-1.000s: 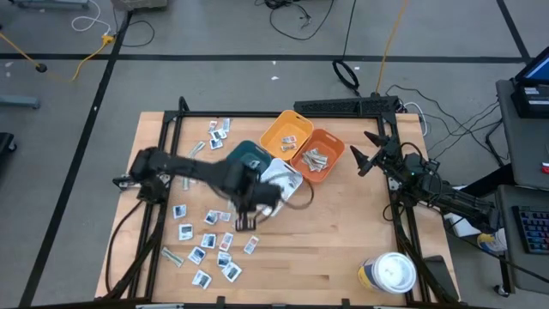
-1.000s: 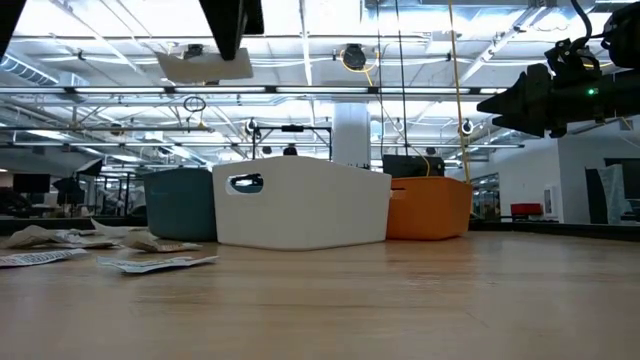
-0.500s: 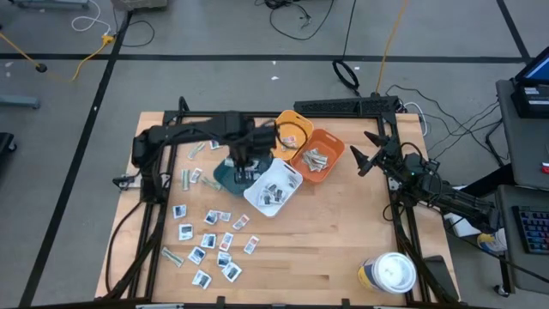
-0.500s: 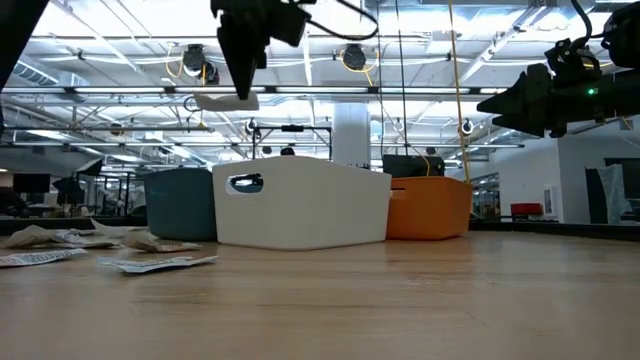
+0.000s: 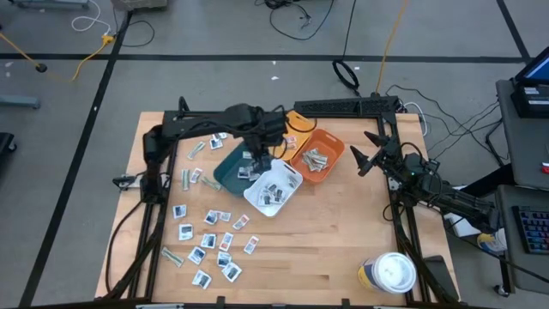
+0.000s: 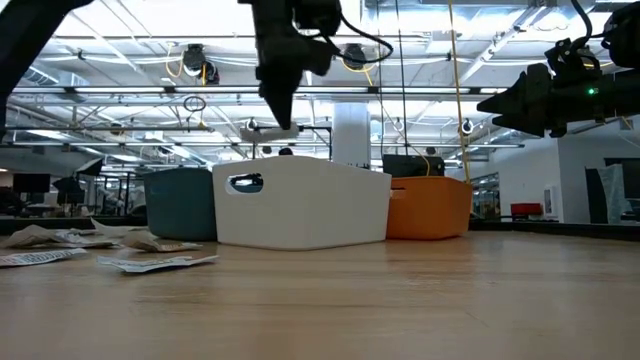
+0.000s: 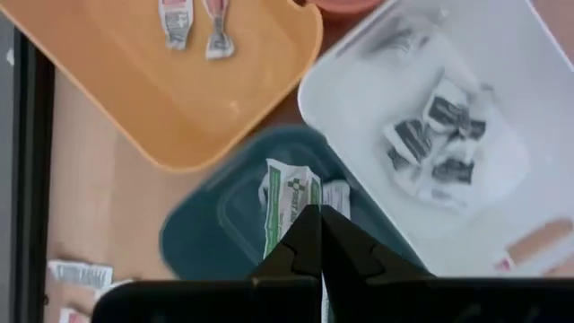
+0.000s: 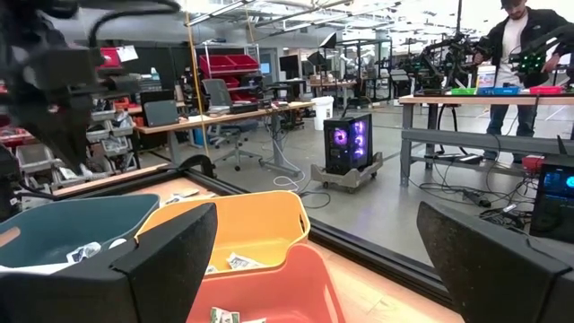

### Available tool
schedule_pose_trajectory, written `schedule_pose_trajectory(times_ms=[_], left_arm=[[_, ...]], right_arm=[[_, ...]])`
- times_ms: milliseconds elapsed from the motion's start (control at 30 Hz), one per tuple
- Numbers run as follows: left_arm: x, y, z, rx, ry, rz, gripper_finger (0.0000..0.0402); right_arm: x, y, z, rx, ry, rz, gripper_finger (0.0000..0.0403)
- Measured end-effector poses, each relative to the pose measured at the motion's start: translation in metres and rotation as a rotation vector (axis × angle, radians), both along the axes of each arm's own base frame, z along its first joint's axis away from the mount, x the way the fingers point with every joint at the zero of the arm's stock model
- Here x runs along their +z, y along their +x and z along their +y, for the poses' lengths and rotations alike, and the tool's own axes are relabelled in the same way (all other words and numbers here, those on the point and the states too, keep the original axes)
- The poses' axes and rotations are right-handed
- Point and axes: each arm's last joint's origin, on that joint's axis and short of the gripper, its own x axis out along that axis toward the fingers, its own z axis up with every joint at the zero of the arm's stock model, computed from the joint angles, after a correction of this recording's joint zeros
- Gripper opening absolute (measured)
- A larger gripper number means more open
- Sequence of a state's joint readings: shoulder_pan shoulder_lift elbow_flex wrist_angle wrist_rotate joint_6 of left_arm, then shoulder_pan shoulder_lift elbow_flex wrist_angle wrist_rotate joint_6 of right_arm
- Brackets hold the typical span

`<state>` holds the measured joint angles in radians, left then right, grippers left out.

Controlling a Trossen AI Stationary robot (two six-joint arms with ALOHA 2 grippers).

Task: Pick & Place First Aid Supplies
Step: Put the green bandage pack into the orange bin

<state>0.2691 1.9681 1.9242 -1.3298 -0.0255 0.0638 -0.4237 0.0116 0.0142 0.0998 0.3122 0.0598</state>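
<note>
Now left fingers (image 5: 255,157) clenched on packet (image 7: 289,199), hovering above teal bin (image 5: 225,169), white bin (image 5: 289,193) just beside at 4 o'clock. Yellow bin (image 5: 302,125) at 1 o'clock holds two small packets; orange bin (image 5: 330,163) beside it holds grey-green strips. Loose packets (image 5: 208,241) scattered on worktop (image 5: 343,249) at 7 o'clock from bins. Right fingers (image 5: 364,151) spread wide, holding nothing, raised at worktop's 3 o'clock edge. White-lidded tub (image 5: 392,272) at 5 o'clock corner.
</note>
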Motion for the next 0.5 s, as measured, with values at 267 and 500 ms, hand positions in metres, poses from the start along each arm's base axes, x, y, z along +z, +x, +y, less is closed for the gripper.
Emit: schedule_pose_trajectory(times_ms=[267, 500], left_arm=[[-0.008, 0.032, 0.011, 0.022, 0.022, -0.092, 0.0000], [-0.006, 0.064, 0.020, 0.015, 0.008, -0.196, 0.0000]], right_arm=[[0.000, 0.000, 0.000, 0.000, 0.000, 0.000, 0.0377], [0.000, 0.000, 0.000, 0.000, 0.000, 0.000, 0.0377]])
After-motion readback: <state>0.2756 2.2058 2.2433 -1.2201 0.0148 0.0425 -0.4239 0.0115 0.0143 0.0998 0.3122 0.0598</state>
